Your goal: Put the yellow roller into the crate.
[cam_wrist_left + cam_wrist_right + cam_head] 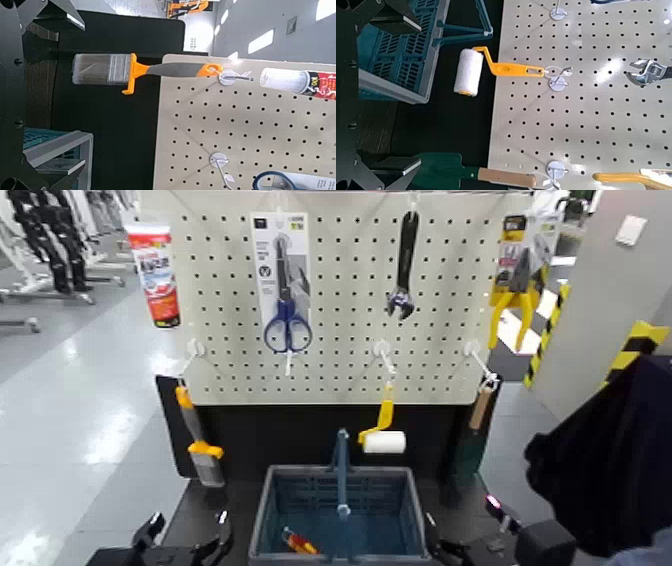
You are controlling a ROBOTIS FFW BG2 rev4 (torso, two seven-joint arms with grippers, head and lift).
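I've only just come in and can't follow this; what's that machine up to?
A robot faces a pegboard of hanging tools, with nothing in either hand. Its left hand and right hand, both open, are low on either side of a blue-grey basket. The yellow roller, meant for that basket, hangs on its hook above it. Something red and orange lies inside the basket.

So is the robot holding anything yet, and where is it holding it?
No, nothing is held: both the left gripper and right gripper stand open and empty.
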